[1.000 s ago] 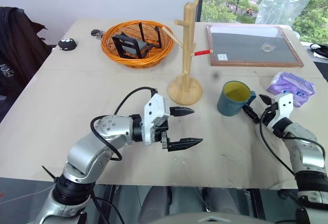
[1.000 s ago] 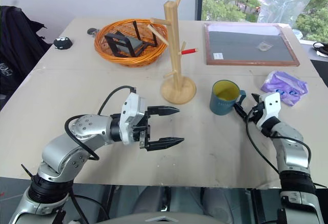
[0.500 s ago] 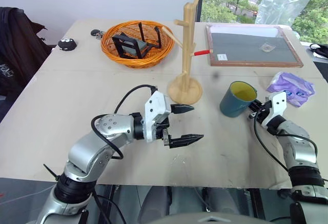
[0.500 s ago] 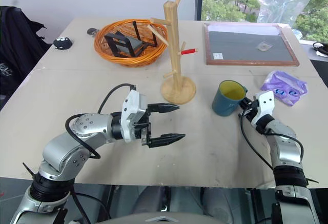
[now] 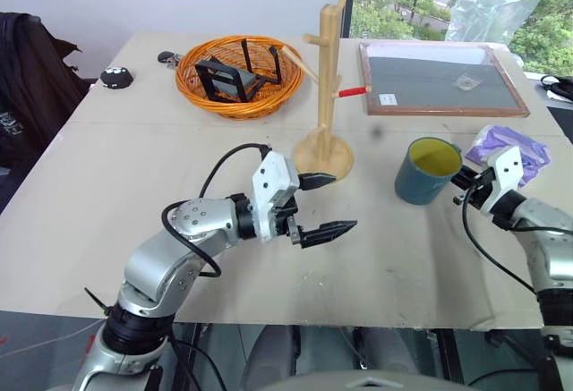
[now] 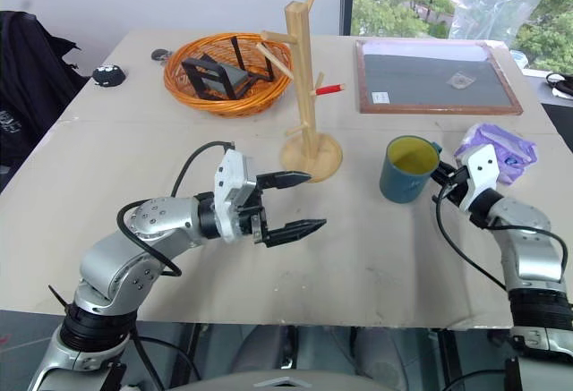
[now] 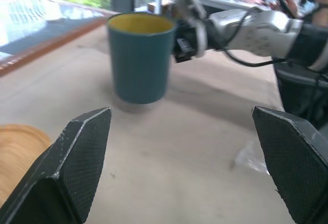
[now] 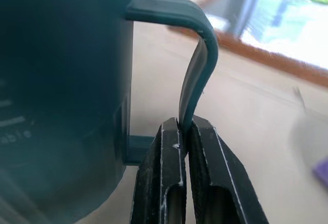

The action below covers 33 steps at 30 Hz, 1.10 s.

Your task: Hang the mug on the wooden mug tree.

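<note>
Right end effector (image 8: 183, 131) pinches the handle of the dark teal-blue ceramic mug (image 5: 427, 171) (yellow inside) at centre right; left end effector (image 5: 327, 204) gapes empty below the pale wooden mug tree (image 5: 326, 96).

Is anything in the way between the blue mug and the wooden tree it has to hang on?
Nothing visible blocks it. The mug, held by its handle in the right gripper, has bare table between it and the wooden mug tree. The open left gripper sits nearer the robot, in front of the tree's base, off that path.
</note>
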Each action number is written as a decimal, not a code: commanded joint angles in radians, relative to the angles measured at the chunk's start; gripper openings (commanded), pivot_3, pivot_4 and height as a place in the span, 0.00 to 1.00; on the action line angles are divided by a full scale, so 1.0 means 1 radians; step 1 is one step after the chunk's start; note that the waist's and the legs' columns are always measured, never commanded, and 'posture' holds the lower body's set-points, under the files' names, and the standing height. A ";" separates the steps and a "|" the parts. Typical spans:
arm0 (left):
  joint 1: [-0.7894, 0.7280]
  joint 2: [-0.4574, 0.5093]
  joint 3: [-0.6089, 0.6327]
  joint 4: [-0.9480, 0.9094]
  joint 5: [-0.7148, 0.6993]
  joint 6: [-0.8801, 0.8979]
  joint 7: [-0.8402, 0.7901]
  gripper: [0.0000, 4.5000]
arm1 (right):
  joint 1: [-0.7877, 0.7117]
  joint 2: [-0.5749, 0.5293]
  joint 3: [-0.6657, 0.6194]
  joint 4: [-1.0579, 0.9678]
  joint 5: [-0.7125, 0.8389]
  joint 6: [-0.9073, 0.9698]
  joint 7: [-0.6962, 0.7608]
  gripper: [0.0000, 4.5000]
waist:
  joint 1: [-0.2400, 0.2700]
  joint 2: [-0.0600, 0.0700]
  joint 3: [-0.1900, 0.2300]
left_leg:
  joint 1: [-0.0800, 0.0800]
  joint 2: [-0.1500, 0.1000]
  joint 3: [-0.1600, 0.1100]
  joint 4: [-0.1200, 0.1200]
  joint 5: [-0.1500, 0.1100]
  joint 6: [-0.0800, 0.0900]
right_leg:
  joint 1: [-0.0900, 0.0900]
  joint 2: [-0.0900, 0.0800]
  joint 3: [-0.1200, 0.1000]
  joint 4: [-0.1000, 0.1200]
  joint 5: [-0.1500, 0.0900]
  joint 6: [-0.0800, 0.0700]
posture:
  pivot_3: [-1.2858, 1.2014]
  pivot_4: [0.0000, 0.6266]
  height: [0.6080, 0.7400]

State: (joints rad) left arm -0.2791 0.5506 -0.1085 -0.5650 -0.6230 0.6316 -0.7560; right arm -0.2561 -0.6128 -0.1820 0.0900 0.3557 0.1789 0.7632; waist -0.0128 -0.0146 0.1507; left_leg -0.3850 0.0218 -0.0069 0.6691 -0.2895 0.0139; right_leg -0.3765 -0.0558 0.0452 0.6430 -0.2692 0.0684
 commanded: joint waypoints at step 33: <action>0.110 -0.112 0.178 -0.355 0.004 0.128 0.562 1.00 | -1.013 0.019 0.346 0.756 -0.204 -0.282 0.707 0.02 | -0.001 -0.001 0.002 | -0.008 -0.001 -0.003 0.001 0.003 -0.005 | -0.005 -0.004 -0.005 -0.001 0.000 0.000 | 0.52 0.24 0.98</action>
State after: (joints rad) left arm -0.1769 0.4415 0.0581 -0.8679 -0.6259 0.7779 -0.2058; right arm -1.2238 -0.5898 0.1821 0.8404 0.1574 -0.0715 1.4514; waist -0.0141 -0.0157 0.1527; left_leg -0.3930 0.0203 -0.0106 0.6703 -0.2867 0.0090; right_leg -0.3815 -0.0600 0.0399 0.6417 -0.2690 0.0683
